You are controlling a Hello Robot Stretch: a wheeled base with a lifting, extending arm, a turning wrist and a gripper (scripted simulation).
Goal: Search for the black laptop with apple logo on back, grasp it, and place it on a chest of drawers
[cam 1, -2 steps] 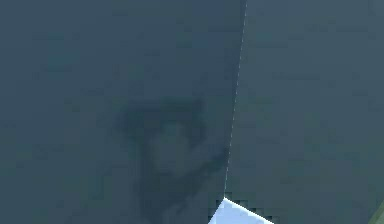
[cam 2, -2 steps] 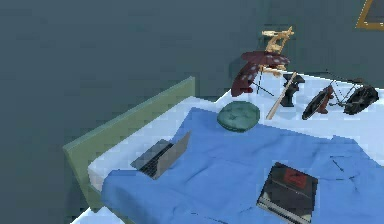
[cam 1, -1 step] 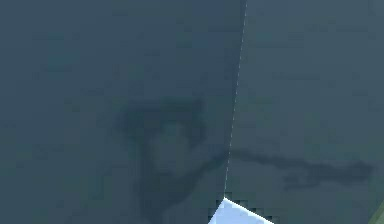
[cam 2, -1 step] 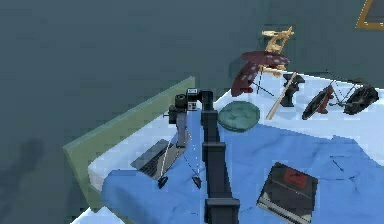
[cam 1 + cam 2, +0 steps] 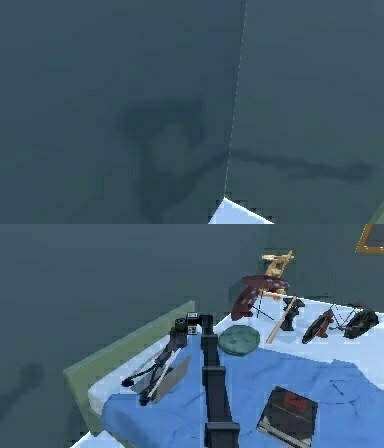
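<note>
Arm side view: the robot's arm (image 5: 215,394), a dark square bar, rises from the bottom edge over a bed (image 5: 330,374) w/ a blue sheet. At its far end sit two white marker squares (image 5: 190,322). Left of them is the gripper (image 5: 143,387), its thin fingers (image 5: 135,379) angled down toward the view's lower left. The state of the jaws can't be told.

A thin grey slab (image 5: 175,376) lies just beside the fingers, w/ the sheet behind it. Can't tell if it's the laptop, or if the gripper holds anything. An olive-green bed frame (image 5: 120,359) runs along the bed's left side, against a dark teal wall (image 5: 90,274).

Other items:
- a round dark-green thing (image 5: 240,339), just right of the arm's end
- a dark book w/ a red mark (image 5: 290,411), near the bottom right
- farther back, a dark-red object (image 5: 245,296) and a small wooden figure (image 5: 278,266)
- several dark items (image 5: 322,321) in a row toward the right edge

A gold picture frame (image 5: 372,236) hangs at top right.

Forward view: two dark teal walls meet at a room corner (image 5: 237,100). A pale edge (image 5: 240,212) pokes in at the bottom.
</note>
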